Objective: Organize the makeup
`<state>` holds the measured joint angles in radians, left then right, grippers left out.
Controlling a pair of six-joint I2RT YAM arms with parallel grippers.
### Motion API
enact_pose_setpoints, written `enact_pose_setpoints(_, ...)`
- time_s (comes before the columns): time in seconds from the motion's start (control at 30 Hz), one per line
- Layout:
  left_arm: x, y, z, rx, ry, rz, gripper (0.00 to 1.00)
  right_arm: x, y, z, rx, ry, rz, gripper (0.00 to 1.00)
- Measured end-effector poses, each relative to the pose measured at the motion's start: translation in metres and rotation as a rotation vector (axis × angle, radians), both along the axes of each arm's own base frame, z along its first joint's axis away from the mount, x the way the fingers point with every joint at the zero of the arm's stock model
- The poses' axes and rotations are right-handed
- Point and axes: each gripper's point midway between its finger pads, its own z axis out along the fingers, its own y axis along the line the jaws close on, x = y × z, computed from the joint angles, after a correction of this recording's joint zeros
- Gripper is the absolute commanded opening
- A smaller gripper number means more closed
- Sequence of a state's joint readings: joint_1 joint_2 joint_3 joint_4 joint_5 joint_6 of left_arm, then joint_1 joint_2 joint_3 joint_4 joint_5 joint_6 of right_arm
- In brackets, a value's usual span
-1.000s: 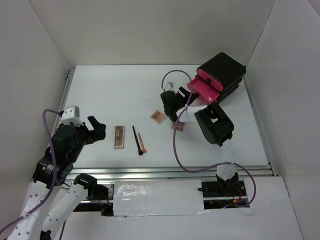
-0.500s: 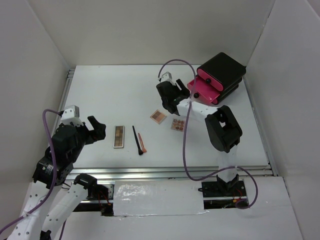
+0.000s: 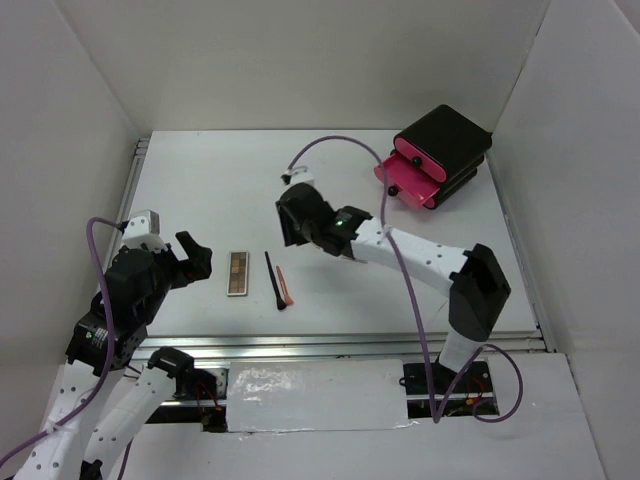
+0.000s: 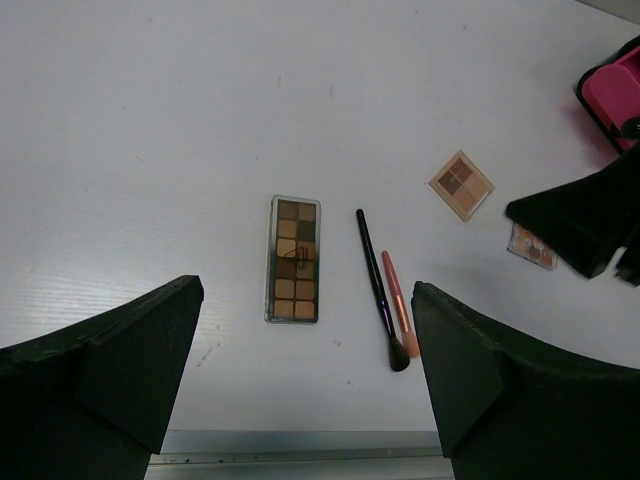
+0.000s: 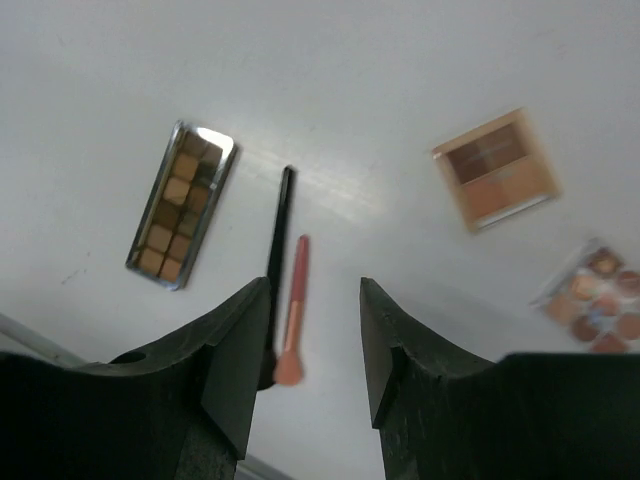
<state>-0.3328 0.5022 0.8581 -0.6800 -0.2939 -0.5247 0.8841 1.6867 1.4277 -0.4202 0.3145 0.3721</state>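
Note:
A narrow brown eyeshadow palette (image 3: pixel 238 273) lies on the white table, with a black brush (image 3: pixel 273 280) and an orange brush (image 3: pixel 286 288) just right of it. All three also show in the left wrist view: the palette (image 4: pixel 293 259), the black brush (image 4: pixel 377 289) and the orange brush (image 4: pixel 398 304). Two square tan palettes (image 5: pixel 494 168) (image 5: pixel 595 295) lie further right; the top view hides them under the right arm. My right gripper (image 3: pixel 291 226) (image 5: pixel 313 288) is open and empty, hovering above the brushes. My left gripper (image 3: pixel 194 258) (image 4: pixel 307 290) is open and empty, left of the narrow palette.
A black box (image 3: pixel 447 140) with an open pink drawer (image 3: pixel 412 178) stands at the far right back. White walls enclose the table. A metal rail (image 3: pixel 340 345) runs along the near edge. Purple cables loop over both arms.
My right arm has swung left, from over the square palettes near the box to above the brushes. The left arm has not moved.

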Motion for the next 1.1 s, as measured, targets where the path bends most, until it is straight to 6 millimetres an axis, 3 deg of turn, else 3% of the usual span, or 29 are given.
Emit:
enact_pose_setpoints(0.1,0.000,0.001,0.000,0.001,-0.001,0.006,0.99,-0.028,0.043,-0.029,0.005,0.099,0.028,0.49)
enact_pose_setpoints(0.17,0.000,0.002,0.000,0.003,-0.001,0.011,0.99,-0.037,0.062,-0.055,-0.014,0.153,0.026,0.49)
enact_pose_setpoints(0.2,0.000,0.003,0.000,0.004,-0.001,0.014,0.99,-0.044,0.069,-0.078,-0.040,0.194,0.018,0.49)
enact_pose_setpoints(0.33,0.001,0.004,0.000,0.006,-0.002,0.020,0.99,-0.061,0.066,-0.137,-0.138,0.310,-0.024,0.46)
enact_pose_setpoints(0.47,0.001,0.004,0.000,0.006,-0.003,0.022,0.99,-0.064,0.069,-0.149,-0.157,0.341,-0.043,0.45)
enact_pose_setpoints(0.73,0.000,0.004,0.002,0.004,-0.010,0.022,1.00,-0.067,0.086,-0.138,-0.118,0.334,-0.035,0.42)
enact_pose_setpoints(1.03,-0.001,0.004,0.003,0.002,-0.015,0.021,0.99,-0.069,0.085,-0.160,-0.163,0.361,-0.040,0.42)
enact_pose_setpoints(1.1,-0.002,0.004,0.003,0.002,-0.017,0.020,0.99,-0.069,0.085,-0.164,-0.174,0.366,-0.042,0.37)
